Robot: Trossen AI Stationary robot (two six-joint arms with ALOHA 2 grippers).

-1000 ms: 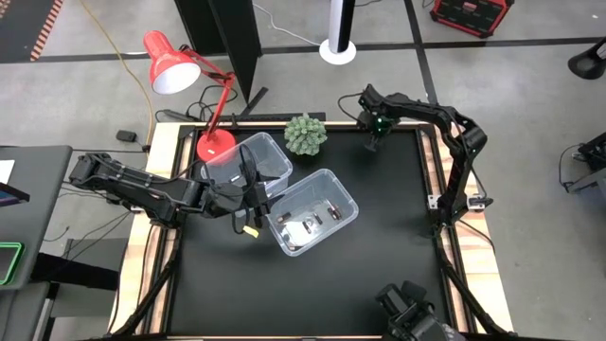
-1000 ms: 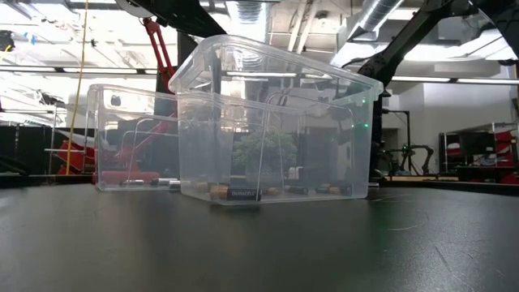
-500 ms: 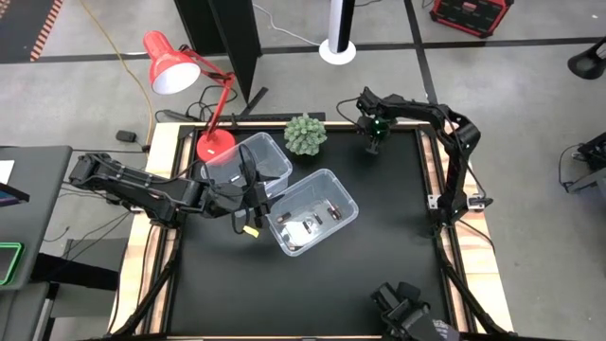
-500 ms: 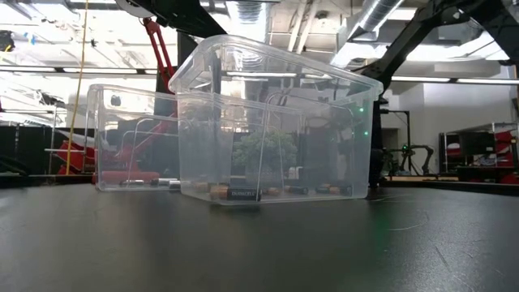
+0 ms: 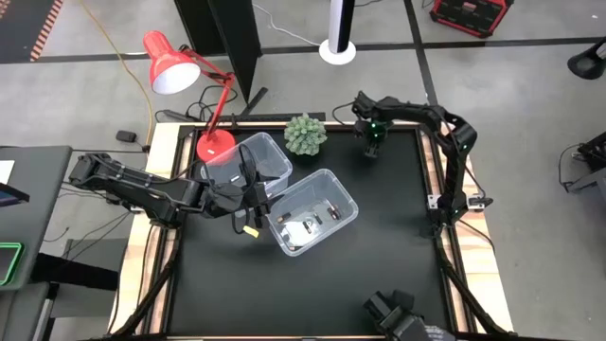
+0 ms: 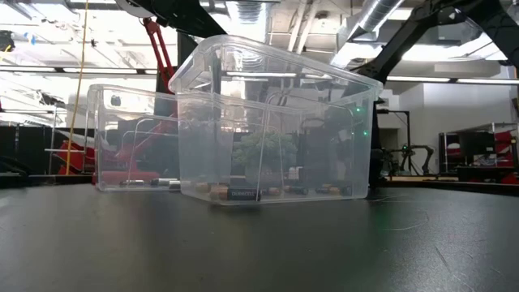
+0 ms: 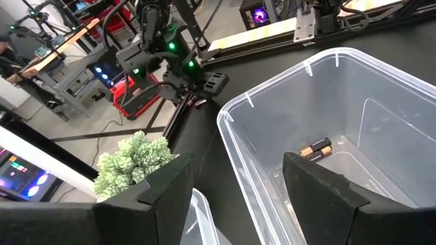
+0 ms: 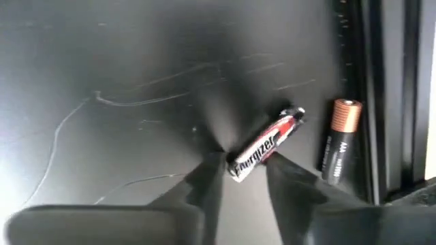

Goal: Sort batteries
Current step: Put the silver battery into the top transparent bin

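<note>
— Batteries (image 8: 264,148) lie where at this moment?

— Two are loose on the bench (image 5: 379,246) by its far edge, toward the far right corner: a silver Energizer cell (image 8: 266,146) and a dark cell with a copper end (image 8: 338,141) beside it, close to the bench's raised border. The rest sit in the two clear bins: some in the nearer bin (image 5: 311,210) around the bench's middle, a few in the farther bin (image 5: 251,161) toward the far left corner.

— Why is the right gripper (image 8: 238,167) down at that far edge?

— I judge it is after the silver cell. Its fingers are parted, with one end of that cell lying in the gap between their tips; nothing is clamped yet.

— And the left gripper (image 7: 235,184)?

— Parted too, holding nothing, poised over the nearer bin's rim on the left side of the bench, probably waiting there.

— What does each camera add?

— Only the right wrist view shows the two loose cells and the label. The high view gives the layout and both arms but hides those cells under the right gripper. The left wrist view looks into the nearer bin, showing a copper-ended pair (image 7: 315,148) on its floor and the right arm far off beside a small green plant (image 7: 133,158). The low view shows cells lined along both bin floors, seen through the walls
</note>
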